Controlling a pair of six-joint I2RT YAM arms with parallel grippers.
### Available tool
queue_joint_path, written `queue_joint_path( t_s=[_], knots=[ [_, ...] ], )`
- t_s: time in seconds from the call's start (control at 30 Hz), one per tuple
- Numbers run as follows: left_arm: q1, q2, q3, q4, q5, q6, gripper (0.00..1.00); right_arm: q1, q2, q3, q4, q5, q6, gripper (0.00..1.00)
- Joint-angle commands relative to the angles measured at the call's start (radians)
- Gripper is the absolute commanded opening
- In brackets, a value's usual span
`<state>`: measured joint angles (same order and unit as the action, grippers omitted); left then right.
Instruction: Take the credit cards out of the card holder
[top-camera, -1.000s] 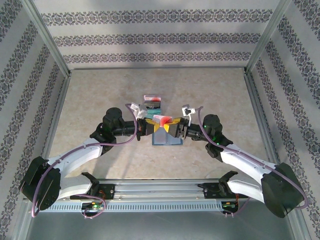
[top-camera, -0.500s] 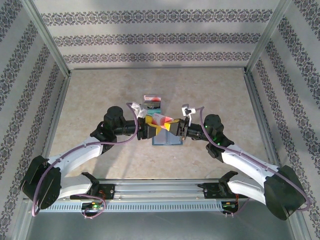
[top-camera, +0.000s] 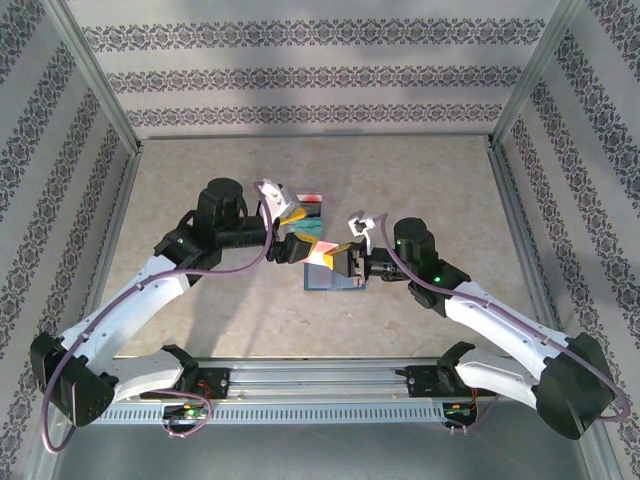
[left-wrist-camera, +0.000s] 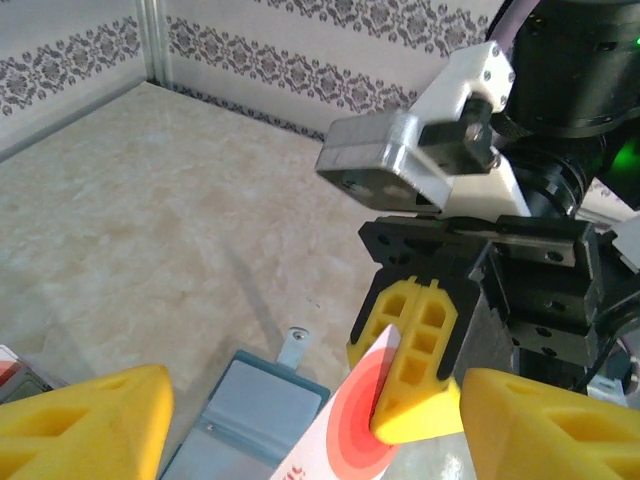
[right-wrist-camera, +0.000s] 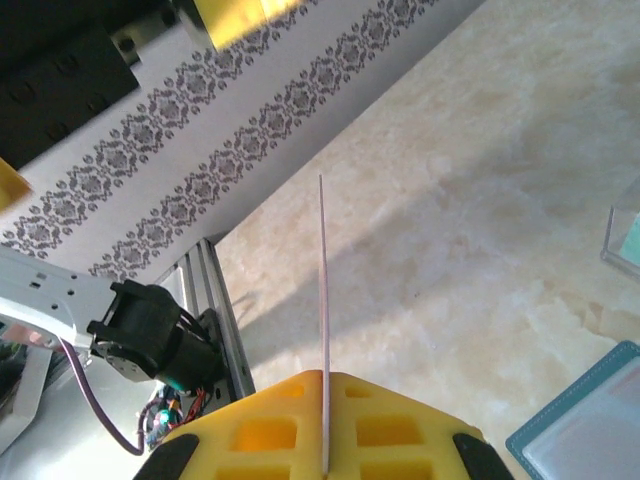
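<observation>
- At the middle of the table (top-camera: 200, 180), the right gripper (top-camera: 344, 258) is clamped on a red-and-white card (top-camera: 322, 250), held over the wallet (top-camera: 336, 282).
- The left gripper (top-camera: 297, 234) gapes wide, a finger on each side of that card.
- Other cards (top-camera: 305, 205) lie just beyond the wallet.

The left pincer (top-camera: 296, 232) has been opened, its arm raised. The card (top-camera: 322, 251), earlier held by the left pincer, is left gripped by the right pincer (top-camera: 338, 258) alone, shifted slightly leftward.
</observation>
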<state>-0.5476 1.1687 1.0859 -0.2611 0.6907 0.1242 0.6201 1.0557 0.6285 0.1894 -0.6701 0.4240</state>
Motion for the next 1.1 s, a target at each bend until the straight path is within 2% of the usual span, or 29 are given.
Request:
queue_joint_path(
  t_s=[0.0,0.13,0.17,0.33,0.6,0.8,0.87,1.07],
  knots=[
    [0.006,0.058,0.095,-0.263,0.061,0.172,0.72,0.016,0.021,0.047,-0.059,-0.001,-0.061,0.00],
    [0.003,0.124,0.171,-0.414,0.088,0.303,0.66,0.021,0.041,0.063,-0.073,-0.023,-0.073,0.00],
    [0.005,0.139,0.182,-0.436,0.088,0.323,0.62,0.021,0.045,0.065,-0.074,-0.029,-0.075,0.00],
    [0.004,0.194,0.208,-0.479,0.118,0.377,0.53,0.021,0.057,0.076,-0.085,-0.046,-0.089,0.00],
    [0.009,0.259,0.228,-0.513,0.139,0.433,0.50,0.021,0.064,0.080,-0.088,-0.074,-0.102,0.00],
    [0.030,0.318,0.263,-0.549,0.197,0.474,0.48,0.021,0.064,0.080,-0.087,-0.094,-0.105,0.00],
    [0.040,0.342,0.279,-0.571,0.220,0.489,0.45,0.020,0.061,0.080,-0.085,-0.101,-0.105,0.00],
    [0.048,0.385,0.322,-0.666,0.255,0.552,0.27,0.021,0.049,0.071,-0.087,-0.093,-0.116,0.00]
  ],
)
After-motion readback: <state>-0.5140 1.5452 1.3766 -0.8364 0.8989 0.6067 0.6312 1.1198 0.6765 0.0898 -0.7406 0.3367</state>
